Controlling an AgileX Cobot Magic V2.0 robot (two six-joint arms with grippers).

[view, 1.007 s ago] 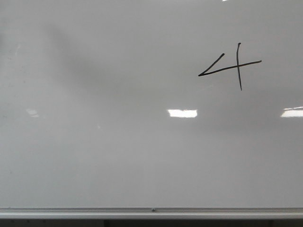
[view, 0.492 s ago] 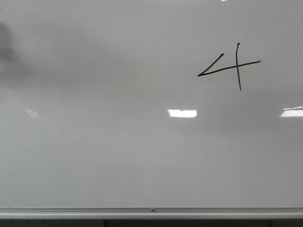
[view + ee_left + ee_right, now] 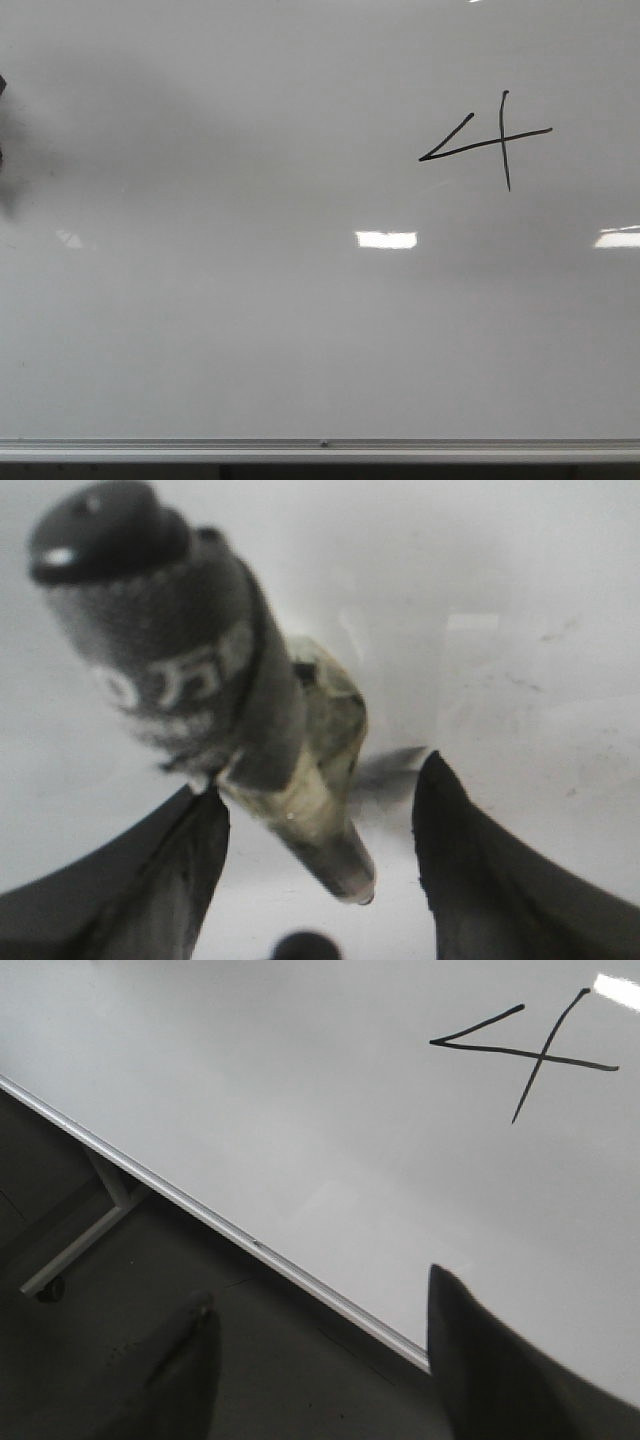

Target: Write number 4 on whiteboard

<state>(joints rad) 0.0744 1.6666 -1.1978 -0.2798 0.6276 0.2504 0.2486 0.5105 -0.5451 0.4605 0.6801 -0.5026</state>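
Note:
The number 4 (image 3: 504, 138) is drawn in thin black strokes at the upper right of the whiteboard (image 3: 250, 330). It also shows in the right wrist view (image 3: 540, 1057), on the board (image 3: 300, 1110). My left gripper (image 3: 320, 780) is open around a dark marker (image 3: 250, 710) with a yellowish tapered end, close to the board. The marker rests against one finger (image 3: 190, 850), and a gap shows beside the other. Only a dark sliver of that arm (image 3: 2, 85) shows at the front view's left edge. My right gripper (image 3: 320, 1286) is open and empty, low by the board's lower edge.
A silver rail (image 3: 320, 445) runs along the board's lower edge, also seen in the right wrist view (image 3: 200, 1205). Below it are a dark floor (image 3: 150, 1290) and a white stand leg (image 3: 80, 1245). Bright light reflections (image 3: 385, 240) lie on the board.
The grey shadow on the board has slid left, and a dark sliver of the left arm has come into view at the left edge. The 4 is unchanged.

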